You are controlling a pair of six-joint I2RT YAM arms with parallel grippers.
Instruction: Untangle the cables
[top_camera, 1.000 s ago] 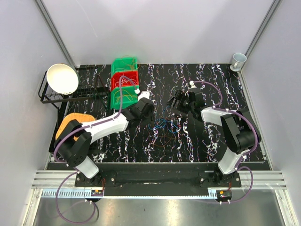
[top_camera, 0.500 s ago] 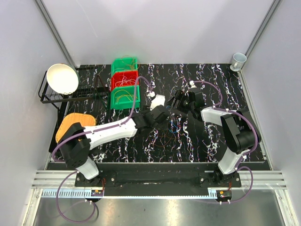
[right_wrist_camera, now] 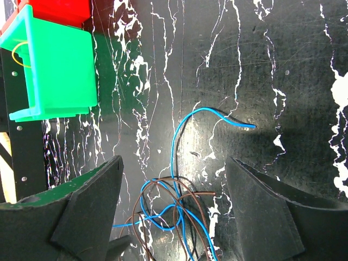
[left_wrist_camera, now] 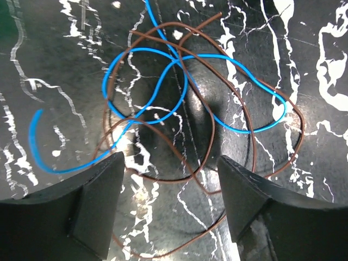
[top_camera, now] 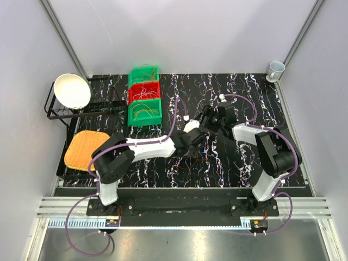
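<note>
On the table [top_camera: 244, 92], the left gripper [left_wrist_camera: 171, 157] hangs with jaws spread wide above the cables [left_wrist_camera: 179, 87], probably lining up on one strand. Blue and brown loops lie knotted at its 12 o'clock, just beyond the tips. Right gripper [right_wrist_camera: 173, 163], likewise spread, has them at 6 o'clock, perhaps to pin them.

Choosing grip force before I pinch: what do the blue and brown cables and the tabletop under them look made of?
Blue cable: thin wire in smooth, slightly shiny, plastic-looking insulation; it lies in soft loops. Brown cable: same build, duller brown jacket; no core is visible. Tabletop: hard, glossy black sheet with white marble veining, showing glare; possibly laminate or a printed surface, hard to say.
</note>
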